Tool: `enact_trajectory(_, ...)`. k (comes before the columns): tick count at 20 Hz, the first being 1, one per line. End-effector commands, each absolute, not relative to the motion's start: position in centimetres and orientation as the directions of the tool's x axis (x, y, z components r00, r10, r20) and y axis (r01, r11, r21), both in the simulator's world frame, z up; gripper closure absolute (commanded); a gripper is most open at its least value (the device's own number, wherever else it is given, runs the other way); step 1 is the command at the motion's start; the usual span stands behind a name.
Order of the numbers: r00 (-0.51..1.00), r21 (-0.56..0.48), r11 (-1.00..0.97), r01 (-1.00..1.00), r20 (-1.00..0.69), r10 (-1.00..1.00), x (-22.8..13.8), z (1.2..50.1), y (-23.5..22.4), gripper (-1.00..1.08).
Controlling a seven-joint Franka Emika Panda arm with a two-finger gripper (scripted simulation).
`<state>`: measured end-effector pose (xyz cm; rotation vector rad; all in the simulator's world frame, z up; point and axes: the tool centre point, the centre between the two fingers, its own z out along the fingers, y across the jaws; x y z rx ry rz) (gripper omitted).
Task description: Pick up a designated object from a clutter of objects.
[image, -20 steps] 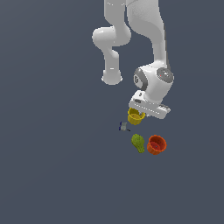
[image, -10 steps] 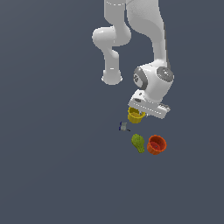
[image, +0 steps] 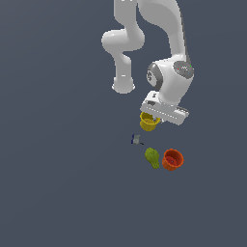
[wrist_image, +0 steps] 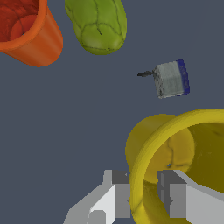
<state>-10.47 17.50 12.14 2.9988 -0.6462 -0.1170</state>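
Note:
The mustard-yellow cup (image: 148, 122) hangs under the arm's hand in the exterior view, apart from the other items. In the wrist view my gripper (wrist_image: 143, 194) is shut on the cup's (wrist_image: 175, 144) rim wall, with one finger outside (wrist_image: 114, 192) and one inside (wrist_image: 174, 194). The cup is about upright in the grip. The orange-red cup (image: 172, 159) (wrist_image: 26, 30), the green lumpy object (image: 152, 157) (wrist_image: 98, 24) and the tiny grey-blue piece (image: 136, 140) (wrist_image: 171, 78) lie on the floor beyond it.
The arm's white base (image: 123, 86) stands behind the hand. The floor (image: 58, 183) is plain dark grey around the items.
The hand and the yellow cup have risen very slightly. The other items have not moved.

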Motion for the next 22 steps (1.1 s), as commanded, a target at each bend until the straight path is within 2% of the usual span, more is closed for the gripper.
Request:
enact_trajectory(1,0.909,0.084,-0.909,-0.408,-0.058,-0.413,-10.5,14.0,17.1,1.08)
enact_trajectory(22,0.909,0.082,-0.910,-0.407,-0.060,-0.413,-11.2,34.0,12.4,1.08)
